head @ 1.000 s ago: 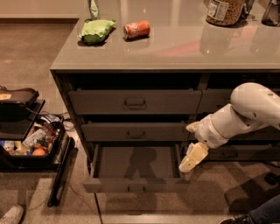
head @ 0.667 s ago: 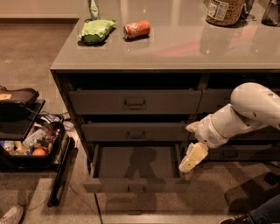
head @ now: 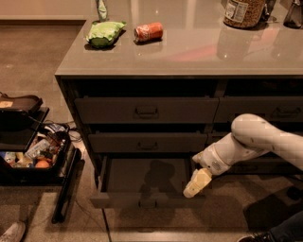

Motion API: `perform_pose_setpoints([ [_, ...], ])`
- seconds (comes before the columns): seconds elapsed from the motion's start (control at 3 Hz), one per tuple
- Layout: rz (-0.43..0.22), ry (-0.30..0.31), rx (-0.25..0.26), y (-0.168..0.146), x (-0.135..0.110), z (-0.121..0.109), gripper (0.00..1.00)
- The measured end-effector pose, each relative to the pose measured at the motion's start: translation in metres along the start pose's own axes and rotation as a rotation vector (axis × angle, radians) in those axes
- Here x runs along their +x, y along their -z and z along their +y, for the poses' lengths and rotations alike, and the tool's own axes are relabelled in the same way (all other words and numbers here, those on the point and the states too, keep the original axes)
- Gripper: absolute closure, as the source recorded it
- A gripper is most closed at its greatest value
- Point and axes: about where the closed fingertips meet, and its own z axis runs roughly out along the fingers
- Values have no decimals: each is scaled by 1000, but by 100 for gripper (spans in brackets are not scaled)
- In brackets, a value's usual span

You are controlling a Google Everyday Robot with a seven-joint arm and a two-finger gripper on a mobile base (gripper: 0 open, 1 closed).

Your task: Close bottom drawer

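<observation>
The bottom drawer is pulled out from the cabinet, its dark, empty inside facing up and its low front toward me. It is the lowest of three drawers in the wider left column. My gripper hangs at the drawer's right front corner, pointing down and left, just above the right end of the drawer front. The white arm reaches in from the right.
Two shut drawers sit above it. On the counter lie a green bag, a red can and a jar. A black cart of clutter stands at the left. A shoe shows at the bottom right.
</observation>
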Motion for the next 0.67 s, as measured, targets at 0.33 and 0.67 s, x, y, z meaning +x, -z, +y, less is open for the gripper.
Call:
perform_pose_setpoints([
  [0.33, -18, -40, -36, -35, 16, -11, 0],
  [0.67, -18, -40, -36, -36, 16, -11, 0],
])
